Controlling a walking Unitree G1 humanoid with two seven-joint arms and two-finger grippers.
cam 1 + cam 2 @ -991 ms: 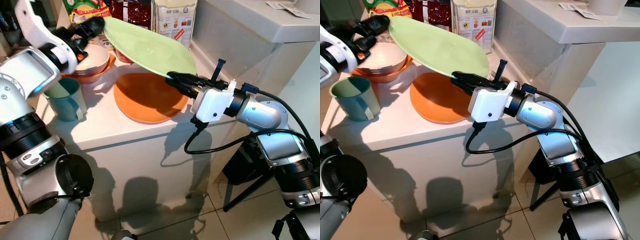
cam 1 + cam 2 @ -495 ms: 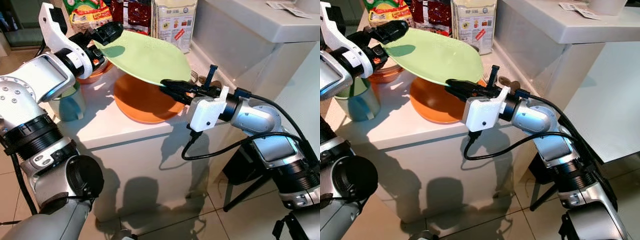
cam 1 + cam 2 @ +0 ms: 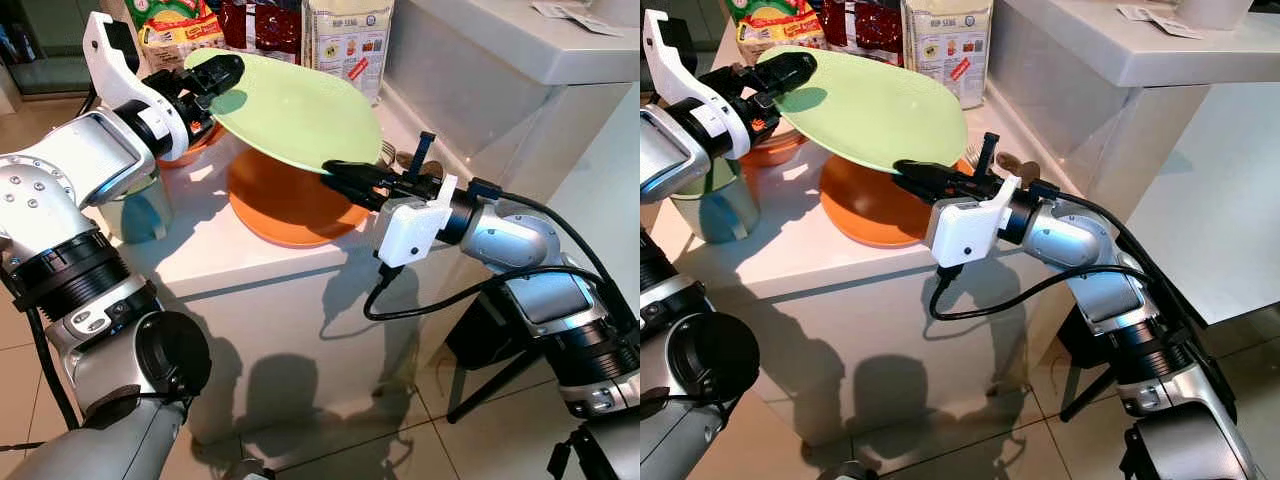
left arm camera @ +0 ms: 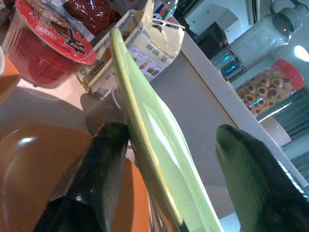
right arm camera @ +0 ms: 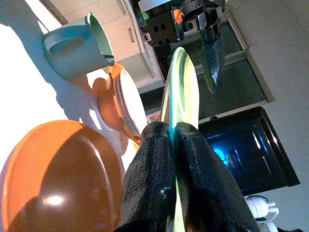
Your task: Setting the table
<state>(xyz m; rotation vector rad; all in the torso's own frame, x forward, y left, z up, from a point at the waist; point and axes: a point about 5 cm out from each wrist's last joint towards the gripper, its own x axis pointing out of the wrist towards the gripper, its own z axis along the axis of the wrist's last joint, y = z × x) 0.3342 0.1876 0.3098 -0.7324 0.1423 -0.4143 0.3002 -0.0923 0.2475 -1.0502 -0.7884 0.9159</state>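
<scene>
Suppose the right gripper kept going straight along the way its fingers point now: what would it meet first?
The right gripper is shut on the near rim of the green plate, pointing across it towards the left gripper at the far rim. Beyond the plate itself, that gripper probably comes first, though depth is unclear.

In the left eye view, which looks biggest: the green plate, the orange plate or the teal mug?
1. Pale green plate, though it is lifted nearer the camera.
2. Flat orange plate, partly hidden, so this ranking is unsure.
3. Teal mug, clearly smallest.
</scene>
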